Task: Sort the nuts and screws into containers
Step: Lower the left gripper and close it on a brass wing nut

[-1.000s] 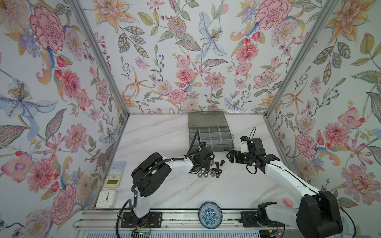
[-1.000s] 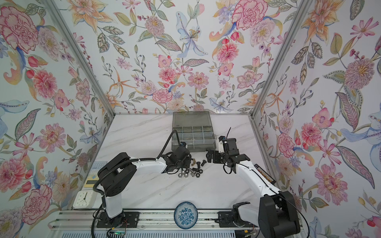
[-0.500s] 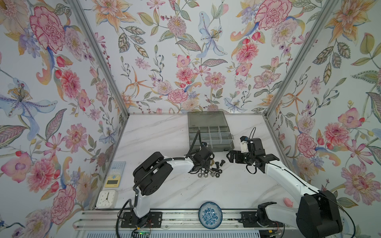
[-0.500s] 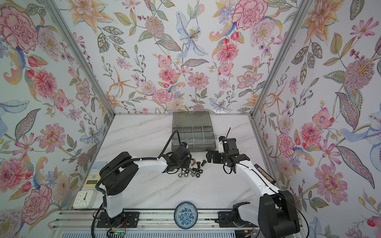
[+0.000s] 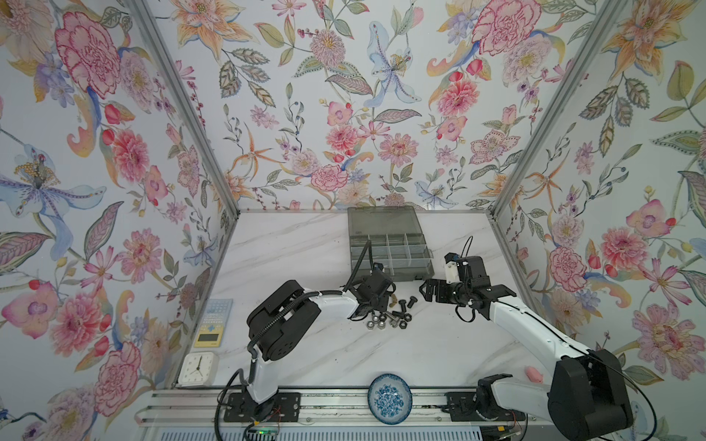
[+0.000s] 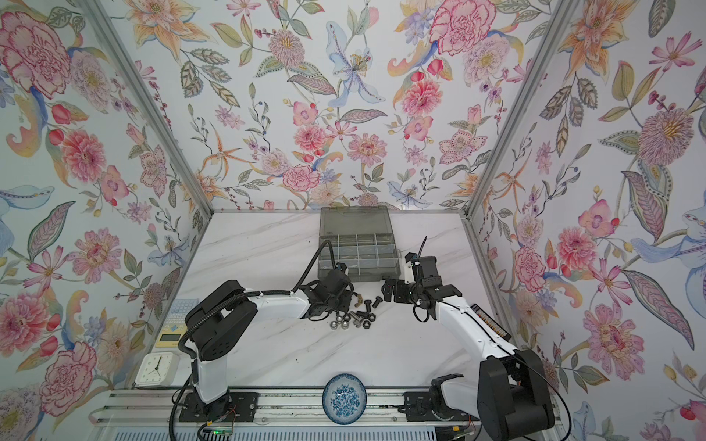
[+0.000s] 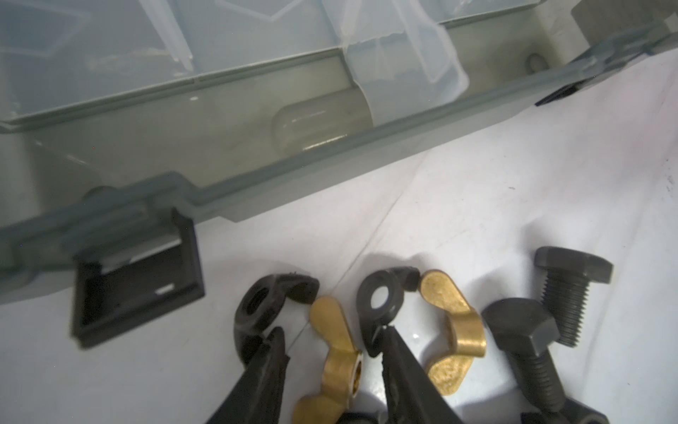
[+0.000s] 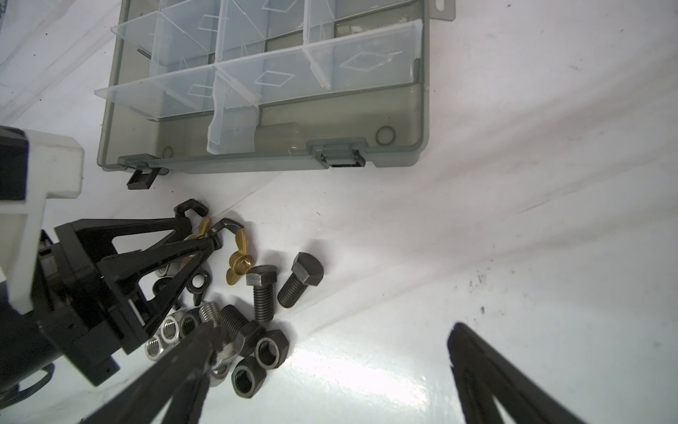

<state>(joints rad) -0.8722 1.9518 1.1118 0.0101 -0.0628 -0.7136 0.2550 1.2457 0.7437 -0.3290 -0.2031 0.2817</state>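
Inspecting the marble table (image 5: 305, 355) in both top views: the grey organiser box (image 5: 429, 269) sits just above frame centre, its lid (image 5: 382, 223) laid open toward the back wall. The containers (image 8: 370, 66) inside it are set apart by clear dividers. The screws (image 5: 407, 303) and nuts (image 5: 376, 323) lie loose on the table in one cluster at frame centre. The cluster is just below the box's near wall and outside the box.

Left gripper (image 7: 332, 347): positioned at the upper left of the cluster. Its fingers (image 7: 264, 381) stand partly apart, one on each side of a brass wing nut (image 7: 339, 352). A narrow gap shows on either side, so no pinch is confirmed. A black wing nut (image 7: 264, 304) sits at each fingertip; contact cannot be told. A second brass wing nut (image 7: 455, 330) lies just beside, with two black screws next to it.

Right gripper (image 8: 335, 328): positioned at the right of the cluster, near it. Its fingers (image 8: 488, 378) are spread wide and grip nothing.

Silver hex nuts (image 8: 170, 328), black hex nuts (image 8: 269, 350) and a silver screw (image 8: 210, 312) form the lower edge of the cluster in the top views.

A blue-and-white dish (image 5: 389, 397) stands at lower centre, well apart from the cluster.
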